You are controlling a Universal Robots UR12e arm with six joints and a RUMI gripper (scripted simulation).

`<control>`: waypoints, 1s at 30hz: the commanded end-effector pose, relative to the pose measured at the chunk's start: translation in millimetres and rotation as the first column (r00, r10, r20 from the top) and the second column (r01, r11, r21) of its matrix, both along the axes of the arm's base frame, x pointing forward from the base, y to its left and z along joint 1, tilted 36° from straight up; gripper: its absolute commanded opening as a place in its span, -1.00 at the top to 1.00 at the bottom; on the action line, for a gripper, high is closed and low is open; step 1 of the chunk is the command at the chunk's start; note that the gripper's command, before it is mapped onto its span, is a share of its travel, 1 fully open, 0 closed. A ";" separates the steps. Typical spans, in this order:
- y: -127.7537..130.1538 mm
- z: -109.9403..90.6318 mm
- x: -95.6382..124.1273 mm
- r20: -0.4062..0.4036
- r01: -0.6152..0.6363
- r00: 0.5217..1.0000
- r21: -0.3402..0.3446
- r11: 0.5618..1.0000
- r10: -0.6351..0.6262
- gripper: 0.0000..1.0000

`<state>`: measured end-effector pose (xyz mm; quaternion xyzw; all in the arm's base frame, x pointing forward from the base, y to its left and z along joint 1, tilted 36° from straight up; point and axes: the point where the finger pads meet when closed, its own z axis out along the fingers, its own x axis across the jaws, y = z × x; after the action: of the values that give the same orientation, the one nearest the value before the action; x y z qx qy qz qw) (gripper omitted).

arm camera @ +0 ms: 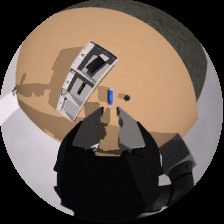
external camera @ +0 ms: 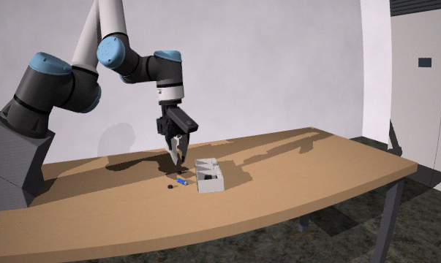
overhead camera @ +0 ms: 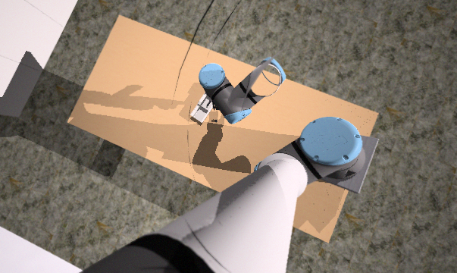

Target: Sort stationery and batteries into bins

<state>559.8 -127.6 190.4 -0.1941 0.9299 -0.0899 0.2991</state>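
A white, three-part box of bins (overhead camera: 198,114) (external camera: 210,185) (arm camera: 98,80) stands upright; no letters are readable. A black thing (external camera: 208,177) (arm camera: 96,65) lies in one end compartment and a slim dark thing (arm camera: 81,88) in the middle one. A blue battery (external camera: 182,181) (arm camera: 110,96) lies on the table beside the box. A small black thing (external camera: 170,186) (arm camera: 127,98) lies near it. Another small black thing (external camera: 180,172) lies below the fingers. My gripper (external camera: 180,161) (arm camera: 110,107) is above the table beside the box, slightly open, with nothing between its fingertips.
The wooden table (overhead camera: 111,49) (external camera: 315,175) (arm camera: 165,75) carries the box. The arm's grey base (overhead camera: 369,155) (external camera: 15,164) is at one end, and a wall (external camera: 260,73) stands behind the table. The arm covers part of the work area in the top view.
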 end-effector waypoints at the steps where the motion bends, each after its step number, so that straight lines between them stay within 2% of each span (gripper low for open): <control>1: 0.0 0.6 0.4 0.001 0.000 1.000 -0.001 1.000 0.000 0.66; 14: 0.1 0.7 0.5 0.001 0.000 1.000 -0.001 1.000 0.000 0.66; 30: -2.9 -44.1 33.9 0.001 0.000 1.000 0.000 1.000 0.000 0.66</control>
<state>584.9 -129.4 156.3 -0.1945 0.9300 -0.0891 0.2988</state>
